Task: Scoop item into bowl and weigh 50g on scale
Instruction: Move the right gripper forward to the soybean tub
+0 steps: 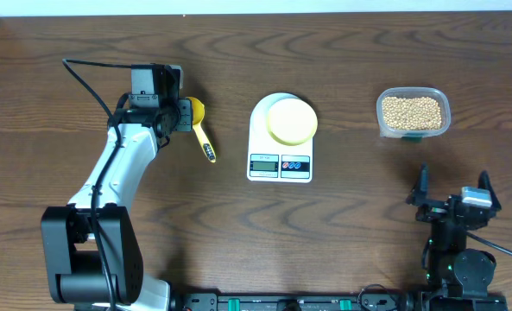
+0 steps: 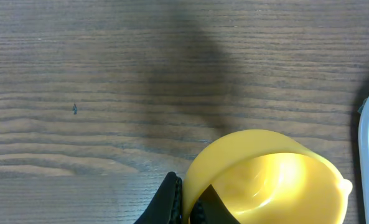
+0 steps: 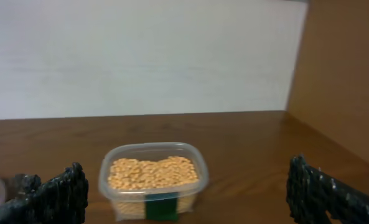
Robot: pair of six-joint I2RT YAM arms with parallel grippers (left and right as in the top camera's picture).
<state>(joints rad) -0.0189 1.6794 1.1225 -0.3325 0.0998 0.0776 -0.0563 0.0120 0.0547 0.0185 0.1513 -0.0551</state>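
R jaws wide, beans point(image 3: 152, 173) ahead, apart

Nothing can be read. The scale point(image 1: 257, 138) display point(image 1: 264, 164), the dark print on the scoop point(image 1: 206, 149) handle and the container's point(image 3: 153, 173) green label point(image 3: 160, 206) are too small.

Bowl point(image 1: 291, 120) on scale point(image 1: 280, 164), centre; scoop point(image 1: 204, 138) left of it; beans point(image 1: 413, 110) in container point(image 1: 414, 133) right.

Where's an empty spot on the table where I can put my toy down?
The widest bare wood lies in front of the scale, between the left arm and the right end effector. More lies between the scale and the clear container of beans. It is crowded on the left, where the left end effector grips the yellow scoop beside the scale.
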